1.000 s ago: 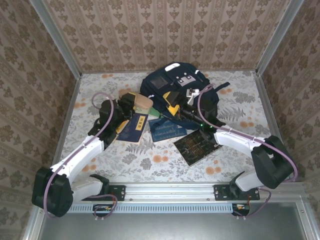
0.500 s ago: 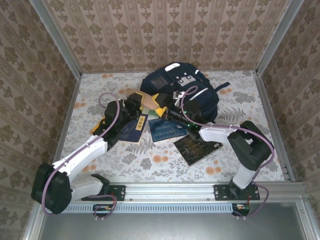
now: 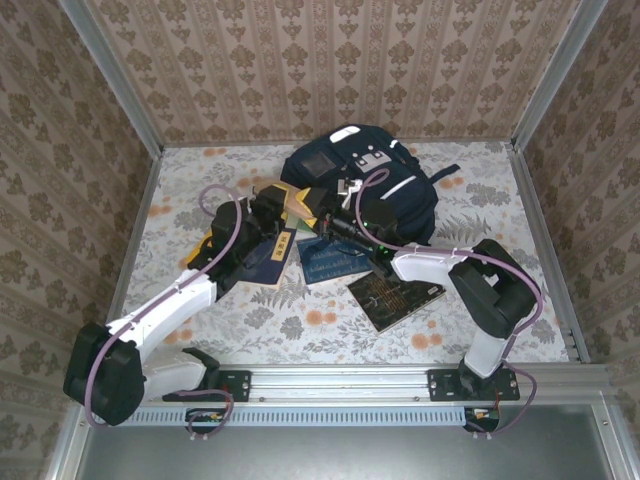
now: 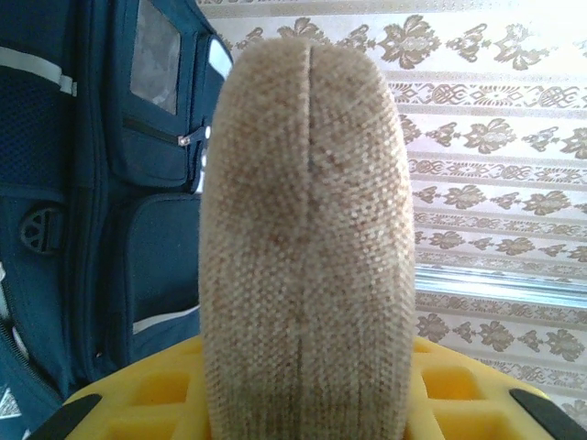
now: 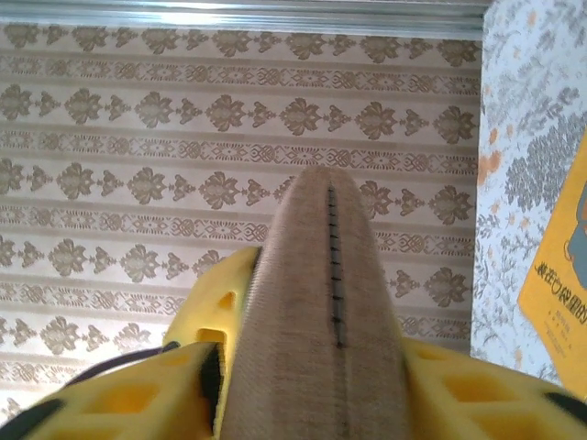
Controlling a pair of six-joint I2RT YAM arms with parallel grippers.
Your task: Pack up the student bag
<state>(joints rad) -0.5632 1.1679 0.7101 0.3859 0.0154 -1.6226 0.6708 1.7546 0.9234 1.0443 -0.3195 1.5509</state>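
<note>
The student bag [image 3: 365, 180] lies at the back middle of the table, navy with white stripes; its front pockets show in the left wrist view [image 4: 92, 183]. A tan woven pouch [image 3: 288, 193] hangs just left of the bag. My left gripper [image 3: 275, 208] is shut on it, and the pouch [image 4: 307, 257] stands upright between the yellow fingers [image 4: 156, 399]. My right gripper [image 3: 322, 212] reaches in from the right. Its yellow fingers [image 5: 477, 394] press both sides of the same pouch [image 5: 321, 348], seam facing the camera.
Three books lie in front of the bag: a navy one with a yellow label [image 3: 270, 255], a blue one [image 3: 335, 262] and a dark one [image 3: 395, 292]. A yellow book corner [image 5: 559, 275] shows at the right. Patterned walls enclose the table on three sides.
My right arm has swung left from the bag to the pouch, and its jaws have narrowed onto it. The left gripper has carried the pouch slightly right, toward the bag.
</note>
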